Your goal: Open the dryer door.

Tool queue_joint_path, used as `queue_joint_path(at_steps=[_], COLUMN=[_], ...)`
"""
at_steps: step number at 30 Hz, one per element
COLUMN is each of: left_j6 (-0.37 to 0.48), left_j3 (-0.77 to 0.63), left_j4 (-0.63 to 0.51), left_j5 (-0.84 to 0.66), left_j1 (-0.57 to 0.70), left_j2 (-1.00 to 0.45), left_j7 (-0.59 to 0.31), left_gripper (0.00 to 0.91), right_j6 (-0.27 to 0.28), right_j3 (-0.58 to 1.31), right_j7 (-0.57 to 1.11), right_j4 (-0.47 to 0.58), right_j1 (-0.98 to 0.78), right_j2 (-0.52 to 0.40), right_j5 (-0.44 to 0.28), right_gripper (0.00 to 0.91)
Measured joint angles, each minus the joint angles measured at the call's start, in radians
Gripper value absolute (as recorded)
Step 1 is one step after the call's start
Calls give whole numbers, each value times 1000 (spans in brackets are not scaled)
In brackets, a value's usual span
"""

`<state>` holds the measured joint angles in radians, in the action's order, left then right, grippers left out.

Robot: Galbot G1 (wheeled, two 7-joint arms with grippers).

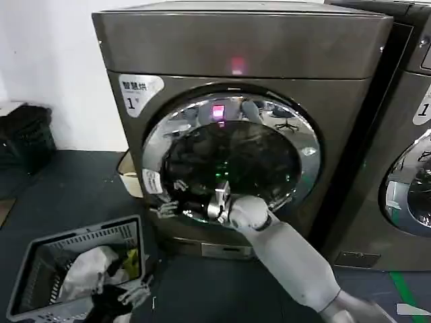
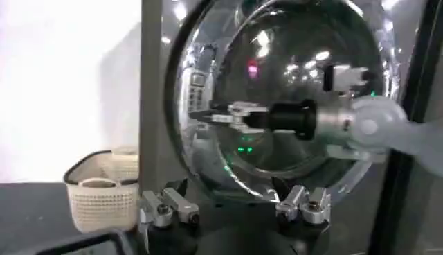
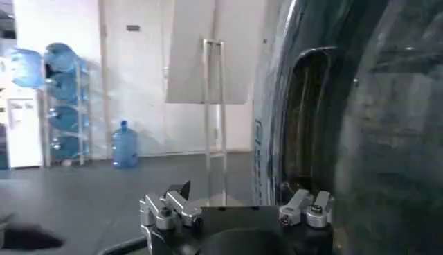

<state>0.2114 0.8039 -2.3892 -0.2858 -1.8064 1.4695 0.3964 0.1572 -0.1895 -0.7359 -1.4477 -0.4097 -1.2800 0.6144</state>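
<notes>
We see the dryer point(image 1: 269, 47) filling the centre and upper part of the head view, a dark grey-brown box with a white "1" sticker point(image 1: 138, 91) at its upper left front corner and a pink light point(image 1: 237, 65) glowing on its top band. The dryer door point(image 1: 232, 158) sits in the middle of that front, its chrome ring around dark glass, and it looks shut against the machine.

Our right arm rises from the lower right of the head view toward the door's lower left rim, and the right gripper point(image 1: 219, 202) sits at the chrome ring there. In the left wrist view this same gripper point(image 2: 208, 115) reaches across the centre of the frame with its fingers wide apart by the ring's edge; we cannot tell whether they hold anything.

The left gripper point(image 1: 131, 296) hangs low at the bottom left of the head view, beside a grey laundry basket point(image 1: 40, 259) with pale clothes in it. In its own wrist view its fingers point(image 2: 163, 208) stand wide apart, holding nothing.

A cream woven basket point(image 2: 104, 197) stands on the floor left of the dryer. A neighbouring machine point(image 1: 404, 168) occupies the right edge of the head view.
</notes>
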Motion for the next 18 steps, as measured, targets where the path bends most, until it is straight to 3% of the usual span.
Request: queue_joint_path(at_steps=[6,18], left_j6=[-8,56], left_j3=[104,259], left_j4=[62,149], left_j5=[-104,-256], left_j1=[52,152], left_j2=[-51,-181], left_j7=[110,98], left_gripper=[907,907], right_j6=[-1,-24], right_j3=[30,103], right_j7=[-115,-349], right_j4=[-18,-69], right_j1=[-20,-87], right_j2=[33,109], right_j5=[8,-11], right_gripper=[907,907])
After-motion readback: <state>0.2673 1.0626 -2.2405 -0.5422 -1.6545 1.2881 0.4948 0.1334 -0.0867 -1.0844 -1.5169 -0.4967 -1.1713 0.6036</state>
